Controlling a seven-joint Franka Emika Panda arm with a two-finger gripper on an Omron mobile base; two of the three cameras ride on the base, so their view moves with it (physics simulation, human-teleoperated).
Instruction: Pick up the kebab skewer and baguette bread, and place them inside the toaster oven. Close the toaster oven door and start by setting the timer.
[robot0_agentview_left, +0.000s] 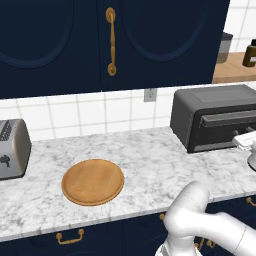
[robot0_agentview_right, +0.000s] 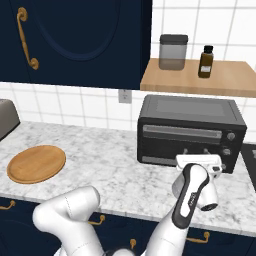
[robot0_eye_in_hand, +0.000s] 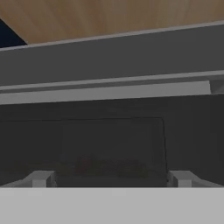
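The large dark grey boxy toaster oven (robot0_agentview_right: 192, 131) stands at the back of the white marbled tabletop (robot0_agentview_right: 115, 172), against the white tiled wall and below a wooden wall shelf (robot0_agentview_right: 200, 77). Its dark toaster oven door (robot0_agentview_right: 181, 142), with the window and the horizontal bar handle, stands shut and upright.

The white arm rises from the base, bends at a rounded elbow low in front of the tabletop edge, and reaches up and forward to the toaster oven. The hand is held level, pointing straight at the lower front of the door. In the right base view the gripper (robot0_agentview_right: 198, 161) sits just in front of the door's lower part, to the left of the oven's knobs (robot0_agentview_right: 229, 143). In the left base view the hand shows just in front of the oven's right end.

In the hand view the two finger tips (robot0_eye_in_hand: 40, 178) stand far apart at the lower corners, so the jaws are spread wide with nothing between them. Behind the door's window a faint dark reddish shape (robot0_eye_in_hand: 107, 166) shows, too dim to name.

A round wooden plate (robot0_agentview_left: 93, 181) lies well left of the toaster oven, and a silver slot toaster (robot0_agentview_left: 12, 148) stands farther left still. On the shelf above the oven are a grey-lidded jar (robot0_agentview_right: 173, 51) and a small dark bottle (robot0_agentview_right: 205, 61).
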